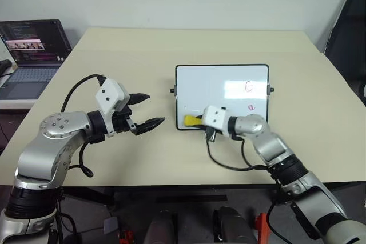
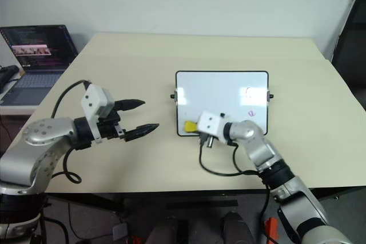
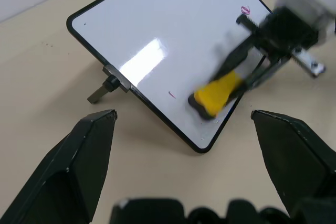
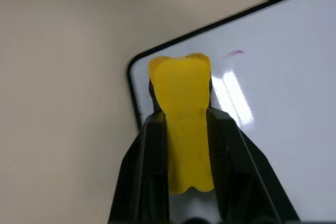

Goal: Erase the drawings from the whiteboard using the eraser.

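Nearest the robot, at the whiteboard's near left corner, the right end effector is clenched on the eraser, whose dark underside sits at the board by a faint pink trace. The left end effector hangs released over the surface, well to the left of the whiteboard. Toward the whiteboard's far right lie the remaining drawings, a small scribble and beyond it an oval loop; the wipe probably goes best with the eraser kept flat, pressed lightly, and swept rightward across both marks without pushing the whiteboard.
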`<action>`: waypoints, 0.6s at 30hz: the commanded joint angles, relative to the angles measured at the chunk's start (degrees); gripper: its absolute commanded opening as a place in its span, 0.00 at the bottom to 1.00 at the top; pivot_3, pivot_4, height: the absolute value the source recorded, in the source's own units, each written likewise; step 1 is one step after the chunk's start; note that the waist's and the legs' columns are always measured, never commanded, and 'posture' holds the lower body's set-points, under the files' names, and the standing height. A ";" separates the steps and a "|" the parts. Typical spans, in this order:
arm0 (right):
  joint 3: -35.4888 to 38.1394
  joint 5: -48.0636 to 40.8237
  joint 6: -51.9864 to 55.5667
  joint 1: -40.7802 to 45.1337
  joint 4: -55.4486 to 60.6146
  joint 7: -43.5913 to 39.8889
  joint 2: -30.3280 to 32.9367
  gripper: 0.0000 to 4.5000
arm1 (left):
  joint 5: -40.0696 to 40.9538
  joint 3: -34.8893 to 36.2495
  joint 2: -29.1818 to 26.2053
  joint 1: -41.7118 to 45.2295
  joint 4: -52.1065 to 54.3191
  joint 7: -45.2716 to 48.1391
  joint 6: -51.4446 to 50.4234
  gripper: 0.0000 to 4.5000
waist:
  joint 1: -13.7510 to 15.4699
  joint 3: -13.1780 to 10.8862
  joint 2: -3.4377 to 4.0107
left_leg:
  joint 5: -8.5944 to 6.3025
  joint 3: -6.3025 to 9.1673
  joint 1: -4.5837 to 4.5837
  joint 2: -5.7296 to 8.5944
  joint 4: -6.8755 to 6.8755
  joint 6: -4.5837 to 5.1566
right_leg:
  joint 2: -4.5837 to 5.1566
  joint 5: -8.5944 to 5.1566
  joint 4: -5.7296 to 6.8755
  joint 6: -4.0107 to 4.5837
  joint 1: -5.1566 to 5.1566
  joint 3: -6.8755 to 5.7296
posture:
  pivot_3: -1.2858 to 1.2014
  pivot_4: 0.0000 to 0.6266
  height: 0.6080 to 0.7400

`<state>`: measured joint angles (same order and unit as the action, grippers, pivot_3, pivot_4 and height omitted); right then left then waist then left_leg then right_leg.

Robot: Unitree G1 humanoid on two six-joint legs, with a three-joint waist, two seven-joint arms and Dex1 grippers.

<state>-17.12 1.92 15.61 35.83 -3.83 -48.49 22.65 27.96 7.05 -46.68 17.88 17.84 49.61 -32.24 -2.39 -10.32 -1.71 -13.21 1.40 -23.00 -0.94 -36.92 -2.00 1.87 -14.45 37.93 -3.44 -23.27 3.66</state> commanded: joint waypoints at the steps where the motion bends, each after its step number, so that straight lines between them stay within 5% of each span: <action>1: 10.11 -11.73 12.04 1.24 15.16 -3.71 3.94 0.15 | 0.67 1.04 -0.35 1.31 1.43 0.65 0.68 1.00 | 0.11 -0.01 0.00 | -0.01 0.01 -0.03 0.00 0.04 -0.01 | 0.00 -0.02 -0.01 0.00 -0.03 -0.01 | 0.52 0.24 1.00; 6: 24.24 -24.66 23.66 -0.56 19.42 -6.66 12.49 0.15 | 0.86 -0.40 0.14 3.23 -0.48 2.51 0.78 1.00 | 0.52 -0.02 -0.02 | -0.16 0.05 -0.03 -0.06 0.13 -0.15 | -0.01 -0.18 -0.06 0.10 -0.02 -0.13 | 0.52 0.24 1.00; 18: 37.20 -21.73 15.80 -18.15 11.74 -11.77 36.52 0.15 | -0.79 -2.83 -0.20 9.10 -5.45 6.97 2.18 1.00 | 0.15 -0.08 -0.07 | -0.32 -0.10 -0.04 0.08 0.17 0.06 | 0.14 -0.41 -0.20 -0.07 0.02 -0.04 | 0.52 0.24 1.00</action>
<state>17.96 -19.48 33.17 17.84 7.52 -59.67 58.03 27.30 3.87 -46.10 25.64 12.18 55.86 -30.90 -2.24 -10.40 -1.78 -13.53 1.29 -23.03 -0.86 -36.75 -1.94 2.00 -14.86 37.74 -3.51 -23.25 3.64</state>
